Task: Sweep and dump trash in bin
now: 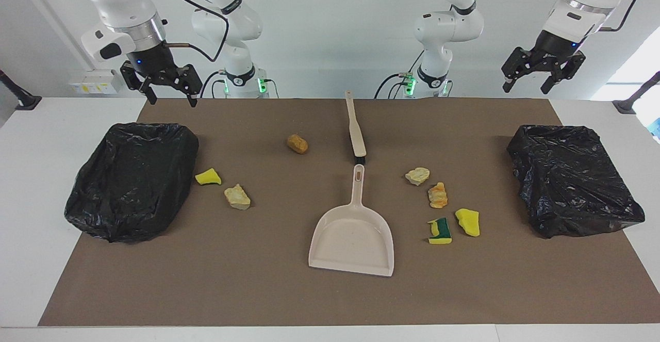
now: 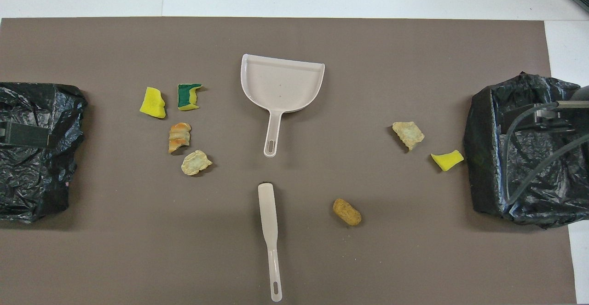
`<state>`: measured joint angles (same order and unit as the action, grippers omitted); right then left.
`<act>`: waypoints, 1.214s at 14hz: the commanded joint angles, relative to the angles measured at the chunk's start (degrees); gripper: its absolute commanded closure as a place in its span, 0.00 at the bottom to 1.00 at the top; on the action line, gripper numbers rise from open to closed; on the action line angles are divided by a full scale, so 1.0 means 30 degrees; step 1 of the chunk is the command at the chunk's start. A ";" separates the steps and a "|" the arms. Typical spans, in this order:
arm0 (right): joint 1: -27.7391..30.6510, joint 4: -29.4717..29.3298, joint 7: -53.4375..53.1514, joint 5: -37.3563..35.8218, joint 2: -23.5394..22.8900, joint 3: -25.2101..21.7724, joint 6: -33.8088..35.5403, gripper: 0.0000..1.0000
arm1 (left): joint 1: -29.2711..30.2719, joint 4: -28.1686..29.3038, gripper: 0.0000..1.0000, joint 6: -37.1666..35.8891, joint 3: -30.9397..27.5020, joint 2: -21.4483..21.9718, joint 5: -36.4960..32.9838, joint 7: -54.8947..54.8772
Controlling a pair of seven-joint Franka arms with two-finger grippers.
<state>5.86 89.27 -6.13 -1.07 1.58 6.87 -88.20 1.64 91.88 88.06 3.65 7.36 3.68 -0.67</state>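
Observation:
Several scraps of trash lie on the brown mat. A brown lump [image 1: 297, 144] [image 2: 347, 211], a yellow sponge bit [image 1: 208, 177] and a beige chunk [image 1: 237, 197] lie toward the right arm's end. Toward the left arm's end lie a beige chunk [image 1: 417, 175], an orange chunk [image 1: 438, 195], a green-yellow sponge [image 1: 440, 231] and a yellow sponge [image 1: 467, 222]. A black-bagged bin [image 1: 131, 179] [image 1: 572, 179] stands at each end. My right gripper [image 1: 170, 94] hangs open, high over one bin. My left gripper [image 1: 528, 85] hangs open over the other. Neither holds anything.
A beige dustpan [image 1: 353, 233] [image 2: 283, 82] lies mid-mat with its handle toward the robots. The beige brush [image 1: 355, 125] [image 2: 269, 231] lies in line with it, nearer to the robots. White tabletop [image 1: 31, 187] surrounds the mat.

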 commanded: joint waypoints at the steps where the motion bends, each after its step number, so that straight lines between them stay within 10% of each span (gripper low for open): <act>1: 0.0185 0.0477 0.0229 0.0006 0.0408 0.0024 0.0074 0.00 | -0.0165 0.0016 0.00 -0.0082 -0.0133 0.0184 0.0121 0.0281; 17: 0.0185 0.0449 0.0287 0.0006 0.0409 0.0024 -0.0042 0.00 | 0.0128 0.0046 0.00 -0.0377 -0.0280 0.0243 0.0004 0.0105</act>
<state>5.89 89.32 -6.13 -1.07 1.61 6.86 -88.20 1.88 91.90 87.70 2.95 7.39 3.69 -0.49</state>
